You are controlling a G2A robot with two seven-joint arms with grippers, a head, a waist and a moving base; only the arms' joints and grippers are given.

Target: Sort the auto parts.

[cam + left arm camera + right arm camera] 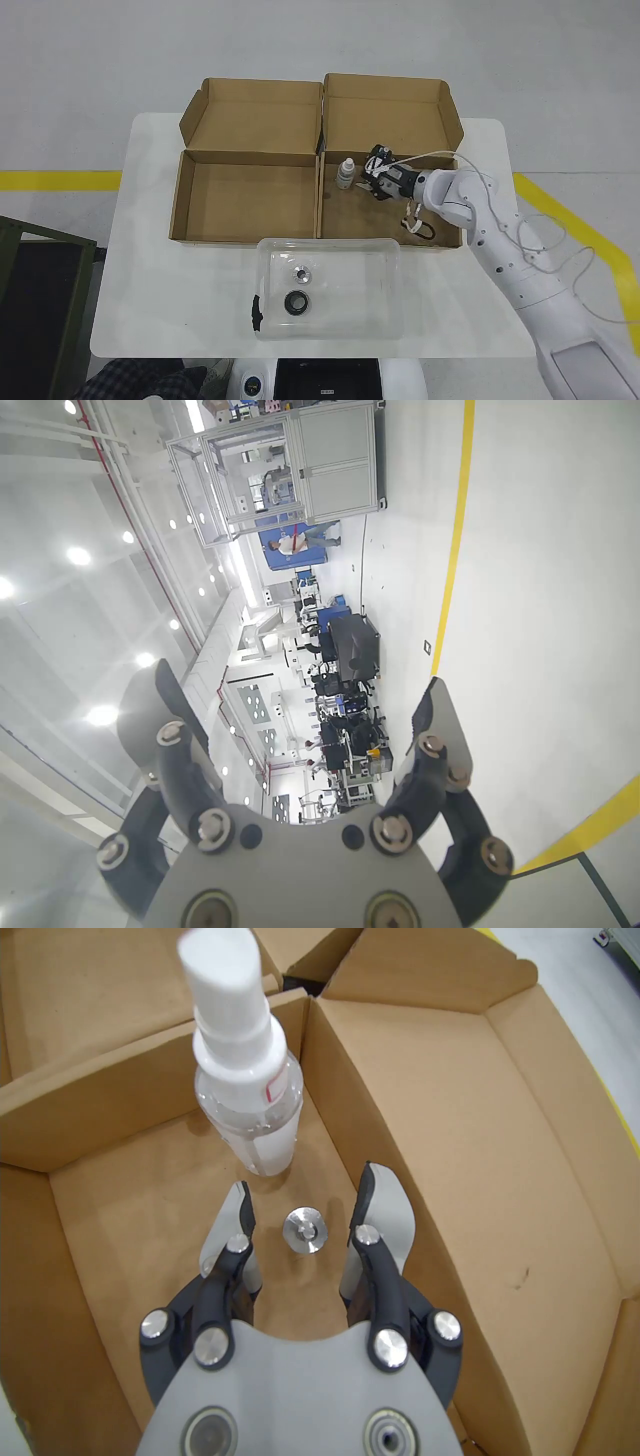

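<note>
**Right gripper open over a metal part in the right box**

The right gripper (306,1180) hangs well above the floor of the right cardboard box (350,215), its fingers (235,1213) spread apart. A small round metal part (305,1230) lies on the box floor, in view between them, and neither finger touches it. There is a gap of bare cardboard on each side of the part.

Just past the fingertips a spray bottle (247,1078) stands upright, close to the corner where the box's back wall meets the wall it shares with the left cardboard box (245,200). In the top view the bottle (345,172) is just beside the gripper (375,172), between it and that shared wall. The back wall and its raised lid are near the gripper, while the box floor toward the robot is mostly bare. A black loop (421,229) hangs from the arm near the front wall.

The two boxes sit side by side with their walls touching and their lids folded back. In front of them a clear bin (330,243) stands with its rim up against the boxes' front walls. It holds a silver part (301,272) and a black ring (297,302), which lie apart from each other. The white table (150,250) has open surface on both sides of the boxes.

The left gripper (297,672) is held away from the table with its fingers wide apart and nothing between them.
</note>
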